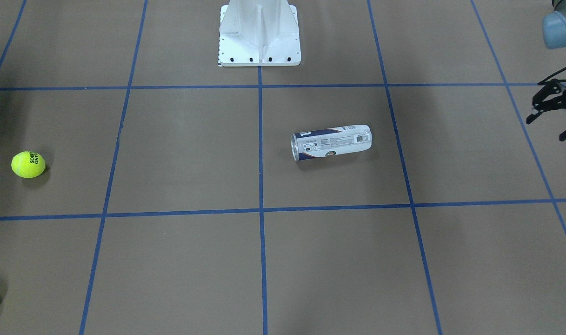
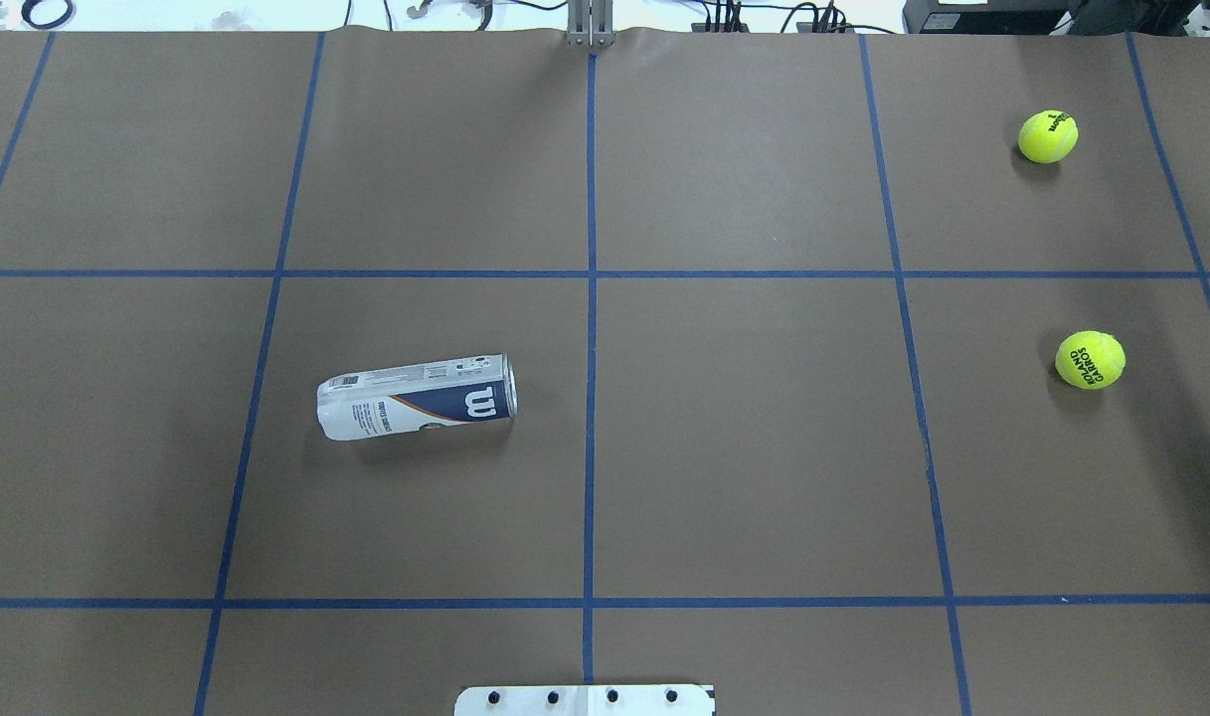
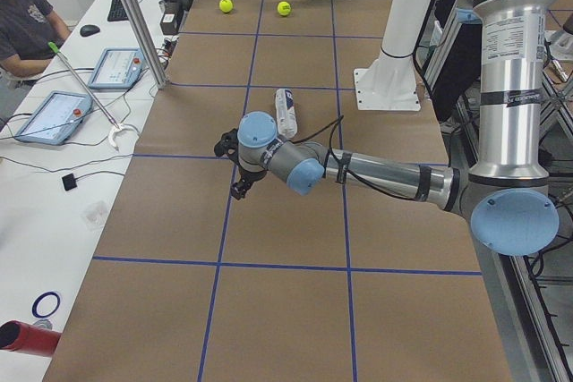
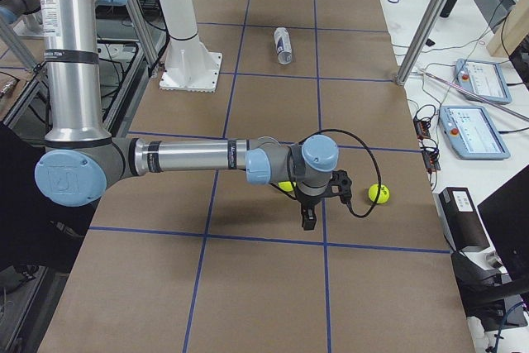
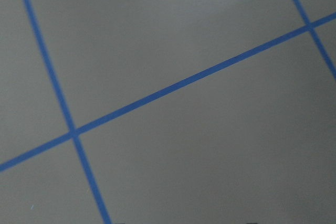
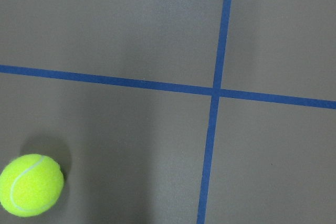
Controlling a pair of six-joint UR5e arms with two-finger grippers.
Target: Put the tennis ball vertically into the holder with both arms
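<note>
Front-facing — holder [image 1: 331, 142] (toppled) apart from left claw [image 1: 549, 122].

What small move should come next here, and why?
Probably bring the left gripper over the holder: it lies on its side, ungripped, on that arm's half, and must stand upright before a tennis ball can drop in.

The left arm [image 3: 385, 176] and right arm [image 4: 190, 156] are silver-grey tubes with pale blue joint caps [image 3: 514, 221], black bands, looping black cables [image 4: 379, 175] and a white bolted pedestal [image 1: 259, 32].
</note>
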